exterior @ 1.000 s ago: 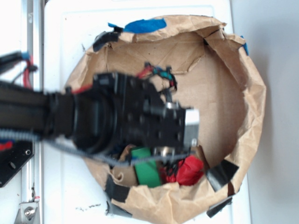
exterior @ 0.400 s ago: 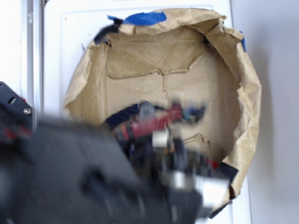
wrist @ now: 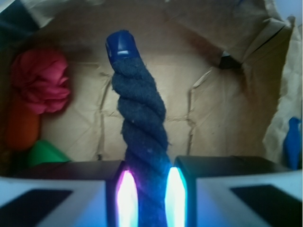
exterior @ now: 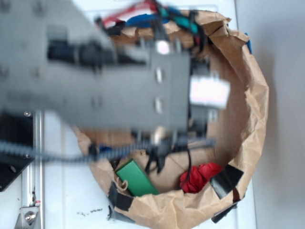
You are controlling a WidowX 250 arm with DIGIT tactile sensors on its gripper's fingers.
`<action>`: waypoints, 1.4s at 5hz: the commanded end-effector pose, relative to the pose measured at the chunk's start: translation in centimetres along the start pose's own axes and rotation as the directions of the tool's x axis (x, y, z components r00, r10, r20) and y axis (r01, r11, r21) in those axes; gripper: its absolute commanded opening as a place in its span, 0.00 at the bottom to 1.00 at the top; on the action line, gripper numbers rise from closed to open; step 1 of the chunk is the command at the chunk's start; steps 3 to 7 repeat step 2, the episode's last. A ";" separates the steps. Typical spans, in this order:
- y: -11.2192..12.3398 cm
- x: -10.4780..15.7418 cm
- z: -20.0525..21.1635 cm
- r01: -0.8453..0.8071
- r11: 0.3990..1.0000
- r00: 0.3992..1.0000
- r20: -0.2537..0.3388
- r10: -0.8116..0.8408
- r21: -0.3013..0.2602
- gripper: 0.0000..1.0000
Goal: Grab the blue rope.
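Note:
In the wrist view the blue rope (wrist: 142, 118), thick, dark navy and twisted, rises from between my jaws and ends in a brighter blue bound tip (wrist: 120, 45). My gripper (wrist: 146, 172) is shut on the rope, with both glowing pads pressed against its sides. The rope's end stands clear of the brown paper floor behind it. In the exterior view my arm (exterior: 119, 81) is a large blur across the upper middle. It hides the jaws and nearly all of the rope.
A crumpled brown paper wall (exterior: 255, 109) rings the work area, patched with black tape (exterior: 228, 177) and blue tape (wrist: 292, 142). A green block (exterior: 136, 177) and a red cloth (exterior: 198, 175) lie near the front rim. A grey braided cable (exterior: 57, 156) crosses the left.
My arm has swung from the lower left to the upper middle of the exterior view. The rope that lay on the paper floor is no longer seen there.

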State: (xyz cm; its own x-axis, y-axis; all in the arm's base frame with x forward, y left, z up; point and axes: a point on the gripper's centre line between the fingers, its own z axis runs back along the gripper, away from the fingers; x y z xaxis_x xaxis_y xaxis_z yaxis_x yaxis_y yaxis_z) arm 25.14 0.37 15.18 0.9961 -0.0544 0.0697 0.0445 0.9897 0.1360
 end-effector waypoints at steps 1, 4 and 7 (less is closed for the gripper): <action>3.3 2.2 -1.2 -0.028 0.999 0.999 0.029 0.029 -0.019 0.00; 4.0 3.0 -2.0 -0.025 0.999 0.999 0.028 0.026 -0.025 0.00; 4.0 3.0 -2.0 -0.025 0.999 0.999 0.028 0.026 -0.025 0.00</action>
